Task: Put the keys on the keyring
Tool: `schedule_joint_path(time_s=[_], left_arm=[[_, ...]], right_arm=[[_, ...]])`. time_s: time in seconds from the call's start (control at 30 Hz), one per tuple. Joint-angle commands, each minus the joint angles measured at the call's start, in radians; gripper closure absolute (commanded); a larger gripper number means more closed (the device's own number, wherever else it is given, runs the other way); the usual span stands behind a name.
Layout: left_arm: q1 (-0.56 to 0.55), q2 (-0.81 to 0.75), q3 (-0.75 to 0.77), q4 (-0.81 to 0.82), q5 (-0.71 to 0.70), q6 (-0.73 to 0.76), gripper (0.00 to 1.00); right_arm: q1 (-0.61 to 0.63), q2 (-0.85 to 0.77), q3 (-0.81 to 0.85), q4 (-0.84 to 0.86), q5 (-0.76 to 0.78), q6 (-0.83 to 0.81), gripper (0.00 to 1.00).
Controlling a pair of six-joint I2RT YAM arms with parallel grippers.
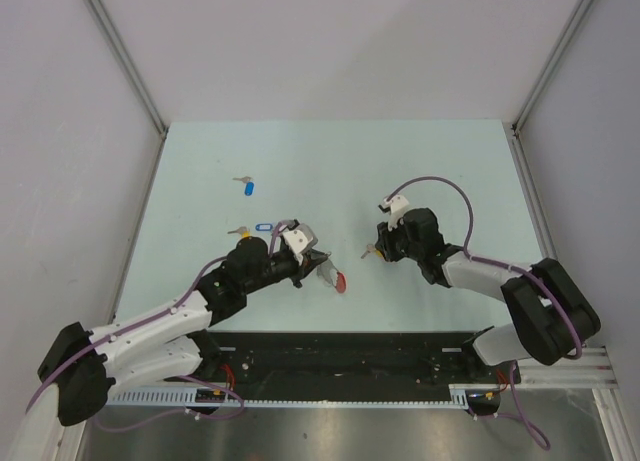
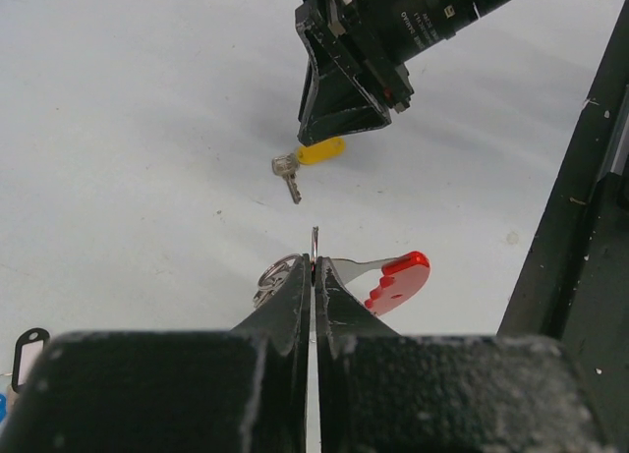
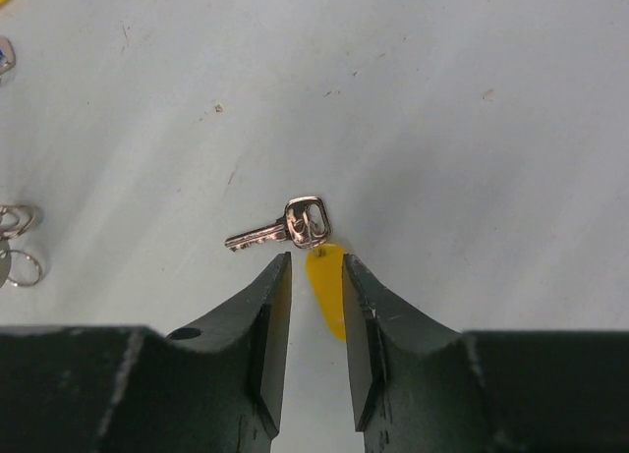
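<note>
My left gripper is shut on the thin metal loop of the keyring, held edge-on. Its red plastic arc sticks out to the right and also shows in the top view. A silver key with a yellow tag lies on the table just beyond. My right gripper is open and low over the table, its fingers either side of the yellow tag. In the left wrist view the right gripper stands over that tag. A blue-tagged key lies far left.
Another key with a blue-rimmed tag lies by the left arm's wrist, and a dark-rimmed tag shows at the lower left of the left wrist view. Small metal rings lie at the left edge of the right wrist view. A black rail runs along the table's near edge.
</note>
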Motion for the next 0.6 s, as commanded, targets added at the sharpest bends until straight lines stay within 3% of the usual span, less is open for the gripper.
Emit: schedule_joint_path(time_s=[0.0,0.33,0.57], left_arm=[[-0.001,-0.011,0.0,0.065,-0.004,-0.017,1.0],[-0.001,0.009,0.007,0.069,0.013,-0.02,1.0],[-0.001,0.017,0.009,0.07,0.016,-0.025,1.0]], right_arm=[[0.003,0.036,-0.008,0.126,0.018,0.016,0.69],[0.004,0.108,-0.008,0.164,0.013,0.019,0.78],[0.004,0.138,-0.008,0.172,0.018,0.027,0.78]])
